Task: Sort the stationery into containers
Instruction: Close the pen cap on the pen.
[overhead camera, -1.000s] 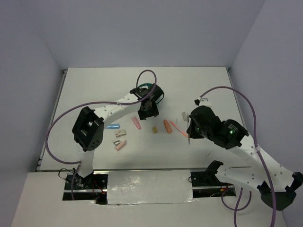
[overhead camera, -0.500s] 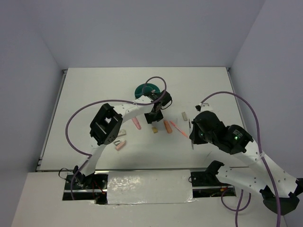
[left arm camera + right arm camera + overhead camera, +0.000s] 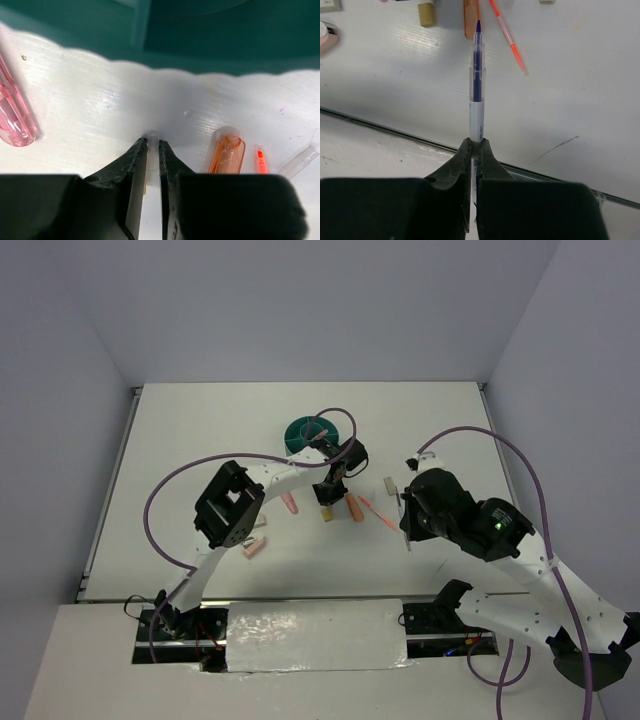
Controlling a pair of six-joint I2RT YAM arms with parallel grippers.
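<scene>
- From above: the teal tub (image 3: 308, 432) sits on the surface (image 3: 200, 440) just behind the left gripper (image 3: 326, 497), which is beside a tan block (image 3: 325, 514).
- Left wrist: jaws nearly together, a pale sliver (image 3: 152, 136) between them (gripped or not, I cannot tell). An orange capsule (image 3: 227, 155) lies near.
- Right wrist: the right gripper (image 3: 474, 144) is clamped on a white pen (image 3: 477, 100).

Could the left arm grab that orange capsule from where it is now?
Probably yes: the orange capsule lies uncovered on the table right beside the left gripper. Its jaws, though, stand narrow around a small pale piece.
</scene>
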